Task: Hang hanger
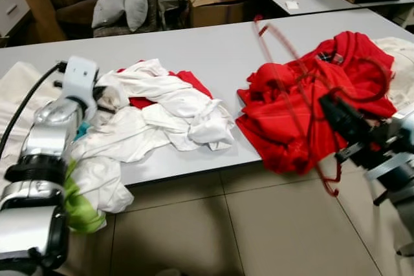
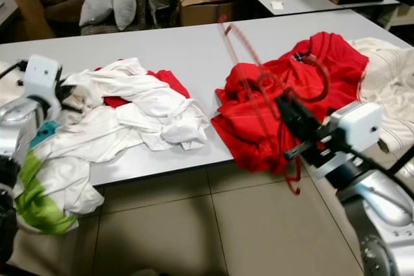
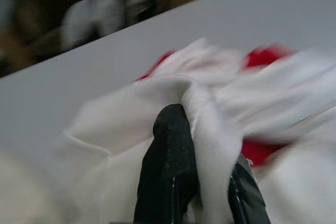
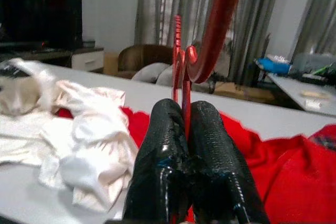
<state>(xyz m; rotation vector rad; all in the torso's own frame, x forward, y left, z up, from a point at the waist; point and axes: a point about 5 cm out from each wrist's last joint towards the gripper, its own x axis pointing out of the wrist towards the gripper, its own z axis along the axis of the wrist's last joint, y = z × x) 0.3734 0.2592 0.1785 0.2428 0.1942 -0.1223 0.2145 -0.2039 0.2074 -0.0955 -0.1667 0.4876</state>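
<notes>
- While the right gripper [image 4: 184, 129] pinches the red hanger [image 2: 259, 82] at centre frame, lift it clear of the red clothes [image 2: 272, 114].
- Left gripper [image 3: 197, 145] pinches white cloth [image 3: 210, 129]; keep it moving.

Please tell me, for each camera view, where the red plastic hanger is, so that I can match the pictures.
Left eye view: red plastic hanger, blurred, over the red garment pile, right of centre, held by the right gripper.
Right eye view: centre, above that pile, on the same gripper.
Left wrist view: white cloth between the left gripper fingers.
Right wrist view: rising top centre from shut fingers.
Shared landmark: white clothes heap.
</notes>
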